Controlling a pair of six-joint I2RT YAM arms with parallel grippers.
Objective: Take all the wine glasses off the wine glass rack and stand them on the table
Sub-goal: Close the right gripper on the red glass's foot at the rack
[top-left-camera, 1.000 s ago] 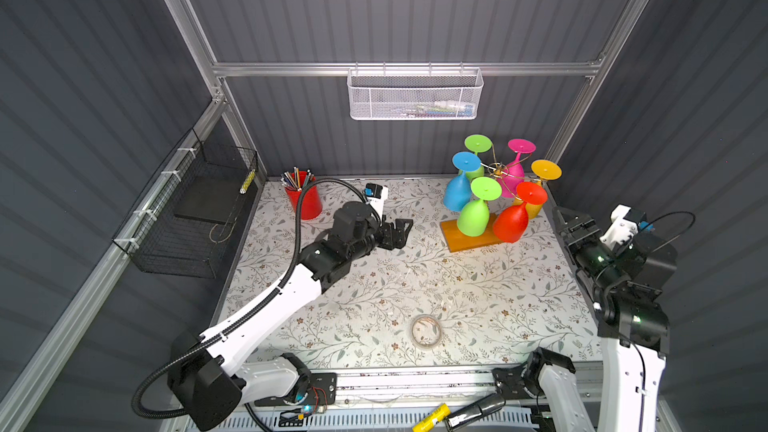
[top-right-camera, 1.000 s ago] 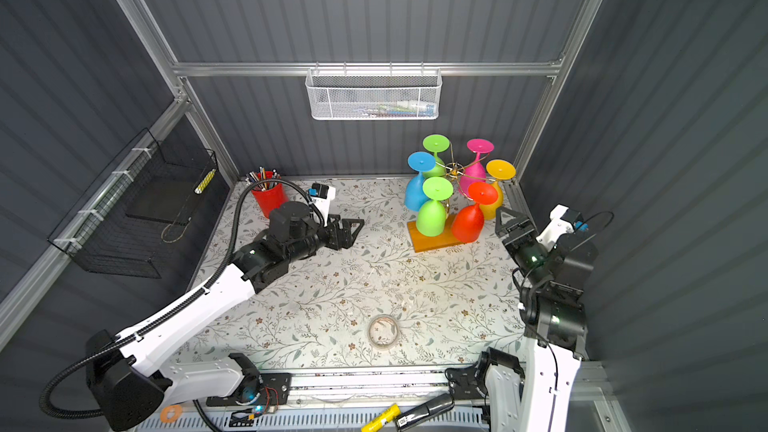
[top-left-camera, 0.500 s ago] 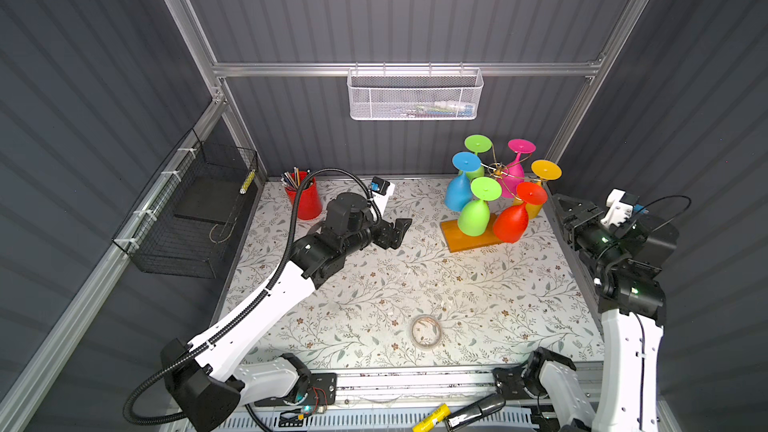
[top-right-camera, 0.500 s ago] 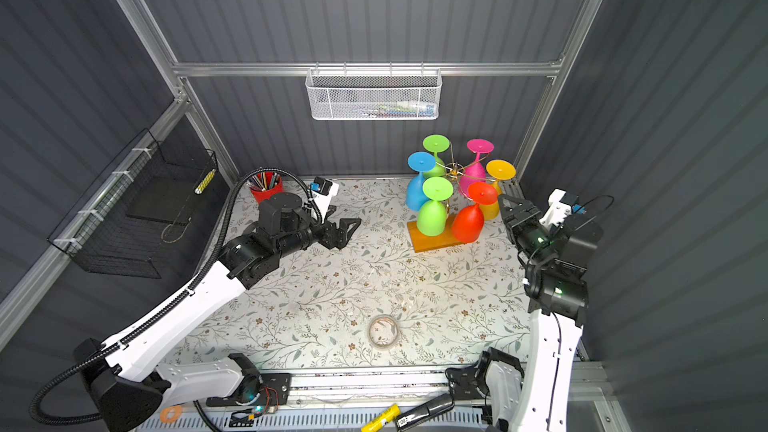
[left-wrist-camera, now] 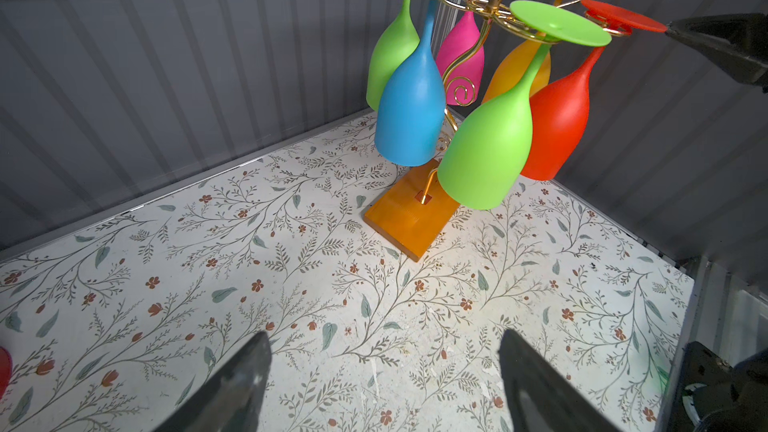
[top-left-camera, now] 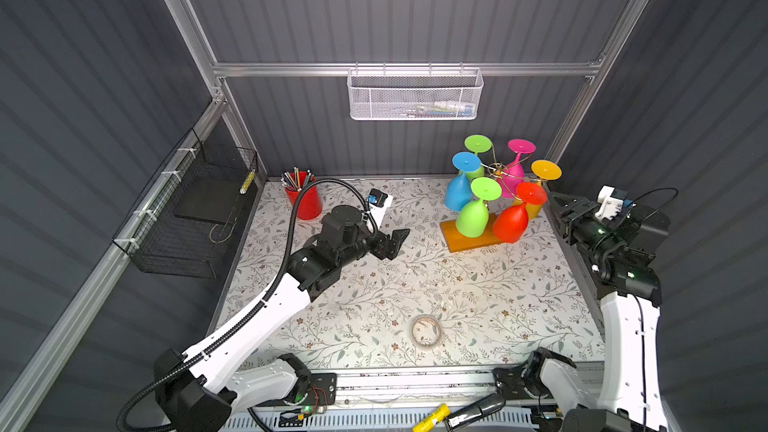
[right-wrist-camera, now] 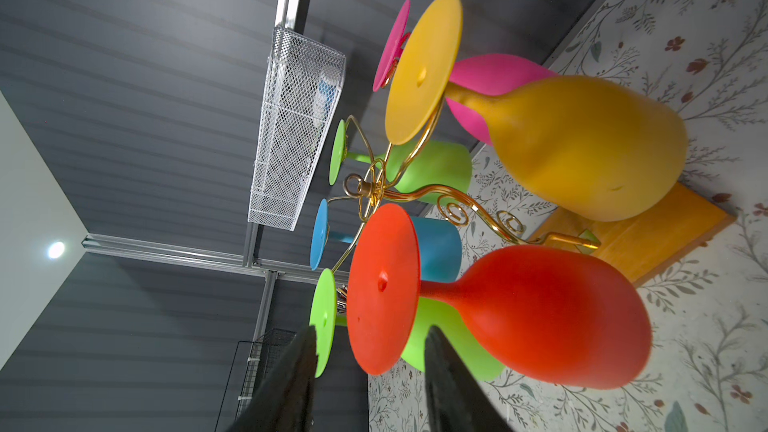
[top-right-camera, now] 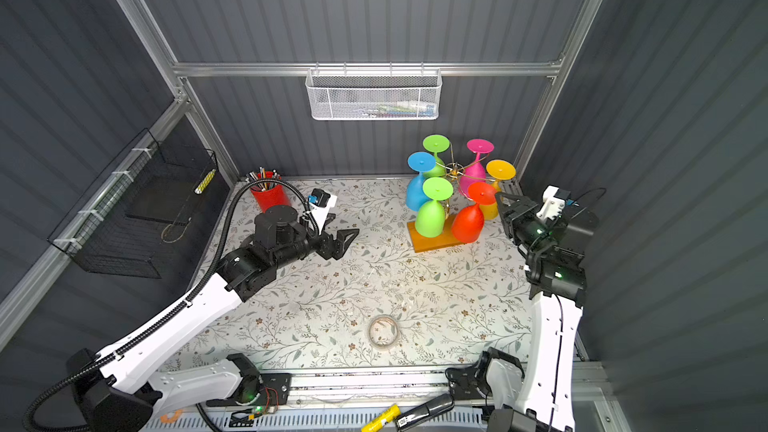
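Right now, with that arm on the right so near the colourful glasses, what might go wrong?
1. The right fingers reach only the foot edge of the red glass, so a pinch there might slip.
2. Its bowl hangs close to the front green glass and yellow glass; pulling it out could knock them.
3. The wine glass rack is thin wire on a small base, so a sideways tug might tip it.

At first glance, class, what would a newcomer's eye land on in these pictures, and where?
Six bright glasses, blue, two green, pink, yellow and red, hang upside down on a gold wire rack at the back right corner of the table. The right gripper points at the foot of the red glass, jaws apart. The left gripper hovers open over the middle of the flowered table.
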